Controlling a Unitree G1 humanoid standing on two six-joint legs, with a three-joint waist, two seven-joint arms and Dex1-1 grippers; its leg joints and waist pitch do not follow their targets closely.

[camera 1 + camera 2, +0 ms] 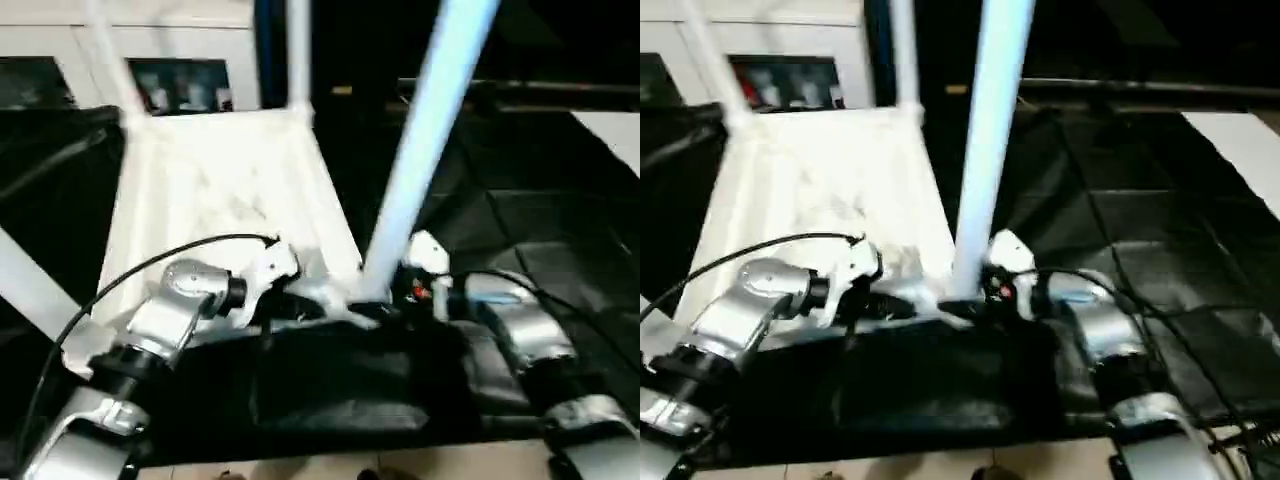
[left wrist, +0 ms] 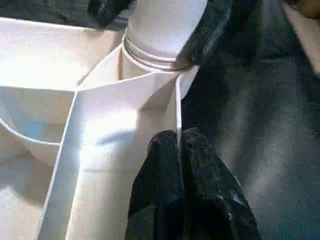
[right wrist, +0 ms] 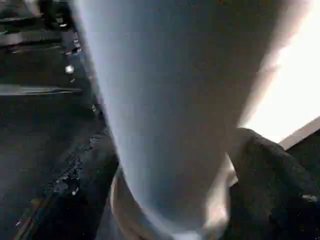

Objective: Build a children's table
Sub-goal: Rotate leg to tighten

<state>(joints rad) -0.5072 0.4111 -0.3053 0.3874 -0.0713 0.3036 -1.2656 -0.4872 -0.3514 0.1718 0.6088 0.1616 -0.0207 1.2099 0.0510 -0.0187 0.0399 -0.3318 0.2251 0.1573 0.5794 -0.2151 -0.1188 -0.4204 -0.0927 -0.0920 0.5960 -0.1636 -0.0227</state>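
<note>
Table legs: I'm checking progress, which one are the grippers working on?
The near-right leg, standing in a corner socket near the robot, between both grippers; the others stand at the other corners.

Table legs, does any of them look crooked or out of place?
Yes. The near leg by the right end effector leans to the right from its corner socket, while the far leg stands straighter. It may not be fully seated.

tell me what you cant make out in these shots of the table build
- Near leg: top cut off by the head views' upper edge; whether it is fully seated in its corner socket can't be told.
- Right pincer: one finger visible, the other hidden behind the leg.
- Table top: rib detail blurred in head views.
- Left pincer: shut on a rib.
</note>
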